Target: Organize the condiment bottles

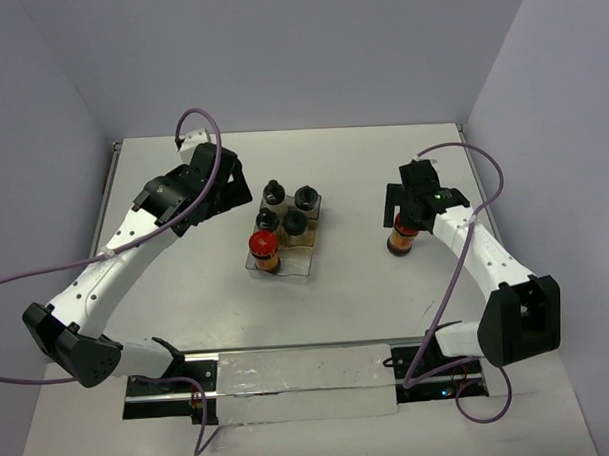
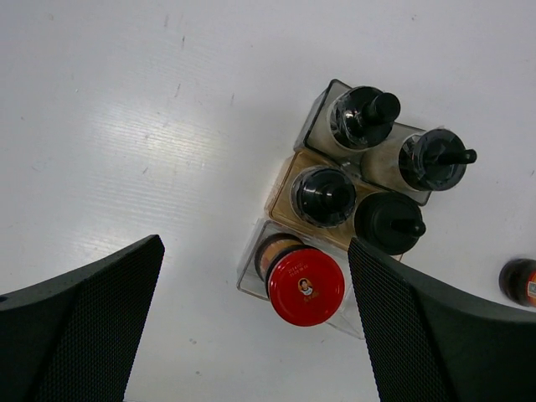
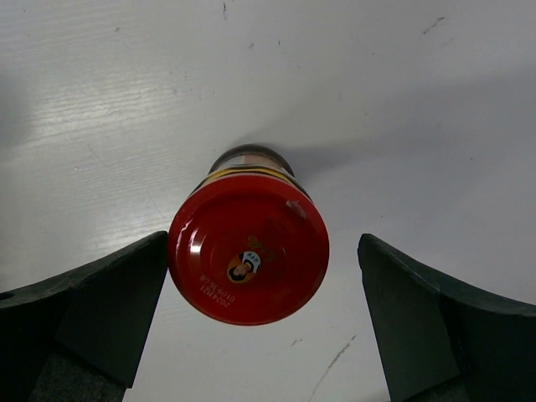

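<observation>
Four clear jars with black caps stand in the far part of a clear plastic tray. An amber jar with a red cap stands at the tray's near left. In the left wrist view the black caps and this red cap show from above. My left gripper is open and empty, above the table just left of the tray. The second red-capped jar stands on the table at the right. My right gripper is open over it, a finger on each side of its cap.
The second jar also shows at the right edge of the left wrist view. A clear plastic sheet on a metal rail lies along the near edge between the arm bases. Purple cables loop from both arms.
</observation>
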You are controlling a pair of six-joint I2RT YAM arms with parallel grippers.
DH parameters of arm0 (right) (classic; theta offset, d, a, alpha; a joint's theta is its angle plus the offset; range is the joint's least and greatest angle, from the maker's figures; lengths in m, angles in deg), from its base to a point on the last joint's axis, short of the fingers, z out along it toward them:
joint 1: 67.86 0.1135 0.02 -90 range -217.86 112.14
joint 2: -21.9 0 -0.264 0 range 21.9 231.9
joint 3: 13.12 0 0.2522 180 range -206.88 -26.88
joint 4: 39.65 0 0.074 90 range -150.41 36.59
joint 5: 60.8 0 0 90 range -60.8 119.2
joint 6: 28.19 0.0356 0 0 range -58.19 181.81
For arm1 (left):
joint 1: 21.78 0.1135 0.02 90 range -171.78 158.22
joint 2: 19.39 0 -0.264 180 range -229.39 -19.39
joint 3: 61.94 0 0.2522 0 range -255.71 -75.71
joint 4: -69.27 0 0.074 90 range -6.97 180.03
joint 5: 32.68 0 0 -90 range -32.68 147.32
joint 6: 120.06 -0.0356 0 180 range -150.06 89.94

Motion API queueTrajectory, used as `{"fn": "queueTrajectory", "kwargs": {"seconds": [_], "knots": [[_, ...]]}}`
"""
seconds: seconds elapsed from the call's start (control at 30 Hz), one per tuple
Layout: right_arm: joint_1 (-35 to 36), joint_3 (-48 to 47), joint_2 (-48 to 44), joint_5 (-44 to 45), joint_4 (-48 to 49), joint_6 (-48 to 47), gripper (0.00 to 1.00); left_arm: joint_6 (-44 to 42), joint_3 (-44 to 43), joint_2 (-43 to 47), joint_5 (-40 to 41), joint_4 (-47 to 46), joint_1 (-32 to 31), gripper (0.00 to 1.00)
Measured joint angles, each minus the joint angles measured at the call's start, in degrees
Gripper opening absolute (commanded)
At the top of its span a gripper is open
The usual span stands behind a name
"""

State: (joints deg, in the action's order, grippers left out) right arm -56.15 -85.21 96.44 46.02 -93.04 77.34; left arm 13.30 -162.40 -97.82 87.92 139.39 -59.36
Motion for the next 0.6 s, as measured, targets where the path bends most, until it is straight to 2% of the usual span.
{"fn": "queueTrajectory", "kwargs": {"seconds": [0.3,0.6], "knots": [[-1.0,1.5,1.0,-2.8,1.6,0.0,1.00,-0.8,2.6,0.3,-1.3,-0.8,0.7,0.99],[-1.0,1.5,1.8,-4.2,3.3,0.0,0.95,-0.9,3.3,0.2,-1.5,-1.1,0.9,1.00]]}}
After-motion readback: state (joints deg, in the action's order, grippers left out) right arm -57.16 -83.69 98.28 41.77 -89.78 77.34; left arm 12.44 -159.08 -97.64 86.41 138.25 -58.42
